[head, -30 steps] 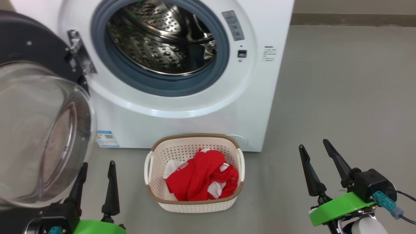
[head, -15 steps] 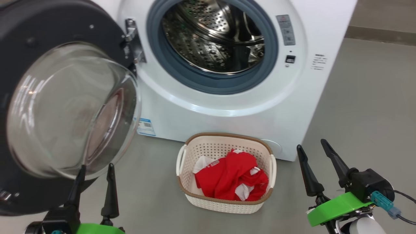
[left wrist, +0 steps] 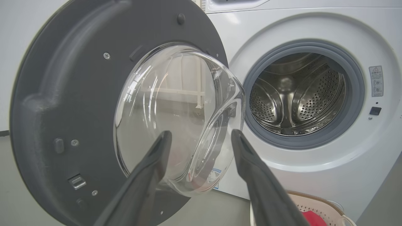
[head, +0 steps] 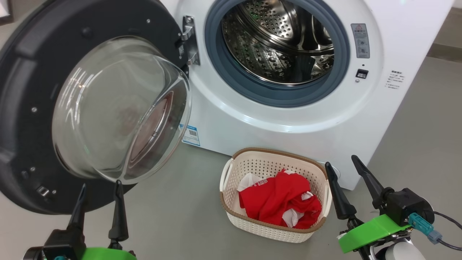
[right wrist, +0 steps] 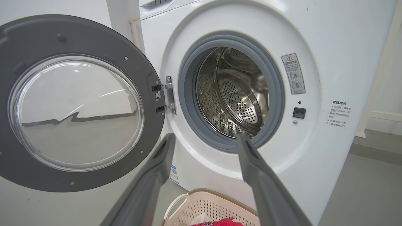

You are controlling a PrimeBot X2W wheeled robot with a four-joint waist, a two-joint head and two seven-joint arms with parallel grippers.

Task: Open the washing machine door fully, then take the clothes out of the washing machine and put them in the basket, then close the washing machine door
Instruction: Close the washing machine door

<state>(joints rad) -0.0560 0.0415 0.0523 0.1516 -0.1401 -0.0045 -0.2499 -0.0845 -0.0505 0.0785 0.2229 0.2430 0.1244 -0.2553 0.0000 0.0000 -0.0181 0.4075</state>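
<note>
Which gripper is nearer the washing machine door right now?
Left. The left gripper sits close in front of the washing machine door, by its glass bowl; the right gripper is beyond the basket, farther from it.

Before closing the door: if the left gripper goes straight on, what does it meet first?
Probably the left gripper meets the bulging clear glass window of the round black-rimmed washing machine door; depth is uncertain.
</note>
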